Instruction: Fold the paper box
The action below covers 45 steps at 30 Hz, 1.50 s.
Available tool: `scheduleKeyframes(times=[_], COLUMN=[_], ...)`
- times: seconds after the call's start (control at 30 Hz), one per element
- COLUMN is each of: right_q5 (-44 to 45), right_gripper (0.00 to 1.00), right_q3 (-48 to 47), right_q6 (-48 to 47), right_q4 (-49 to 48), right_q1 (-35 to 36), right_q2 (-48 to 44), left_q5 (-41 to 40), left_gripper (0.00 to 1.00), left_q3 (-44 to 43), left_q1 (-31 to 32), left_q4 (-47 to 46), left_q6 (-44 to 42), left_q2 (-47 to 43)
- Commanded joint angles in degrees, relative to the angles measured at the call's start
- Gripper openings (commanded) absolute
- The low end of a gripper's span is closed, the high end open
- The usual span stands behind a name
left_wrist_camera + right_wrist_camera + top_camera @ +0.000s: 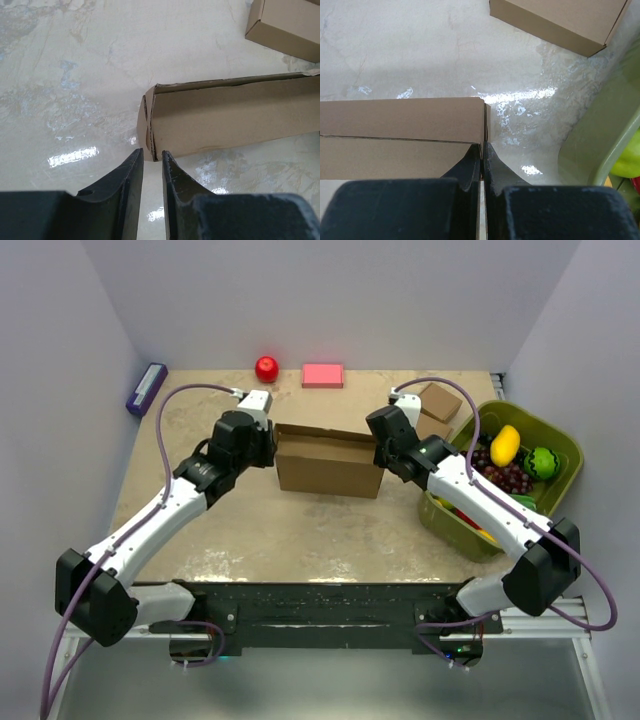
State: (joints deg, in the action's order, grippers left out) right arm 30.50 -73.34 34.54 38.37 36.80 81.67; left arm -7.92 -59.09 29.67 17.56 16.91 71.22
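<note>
Nothing readable is showing in any of the views: no text, label, brand, number or sign. The large plain brown cardboard paper box [328, 462] is showing only bare, unprinted faces. The small purple rectangular object [146, 388] by the left wall is appearing too small for any marking on it to be told.
</note>
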Motion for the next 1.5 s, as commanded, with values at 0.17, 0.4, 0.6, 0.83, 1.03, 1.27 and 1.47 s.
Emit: scheduleKeyframes(times=[0.17,0.4,0.6,0.83,1.03,1.27,1.47], right_q5=[-3.17,-3.08,-3.34,-3.34,-3.34,-3.69,-3.52], right_gripper=[0.00,0.00,0.00,0.00,0.00,0.00,0.00], right_q3=[2.06,2.06,1.89,1.97,2.24,2.68,2.85], right_q6=[1.40,1.40,1.31,1.23,1.23,1.23,1.40], right_q4=[6.19,6.28,6.10,6.19,6.02,5.84,5.84], right_q1=[0.65,0.73,0.65,0.73,0.65,0.65,0.65], right_q2=[0.51,0.68,0.95,0.77,0.51,0.51,0.60], left_q5=[1.15,2.73,5.63,4.67,2.21,2.56,3.79], left_gripper=[0.14,0.00,0.00,0.05,0.40,0.50,0.42], left_q3=[-3.93,-4.89,-5.42,-5.25,-3.75,-3.22,-4.10], left_q1=[0.21,0.21,0.21,0.12,-0.22,-2.25,-2.42], left_q4=[-3.32,-4.20,-5.26,-4.56,-3.59,-4.37,-5.26], left_q6=[-1.00,-0.03,2.60,1.38,-2.84,-3.63,-4.43], left_q2=[0.23,1.46,2.34,2.00,-1.78,-0.56,2.33])
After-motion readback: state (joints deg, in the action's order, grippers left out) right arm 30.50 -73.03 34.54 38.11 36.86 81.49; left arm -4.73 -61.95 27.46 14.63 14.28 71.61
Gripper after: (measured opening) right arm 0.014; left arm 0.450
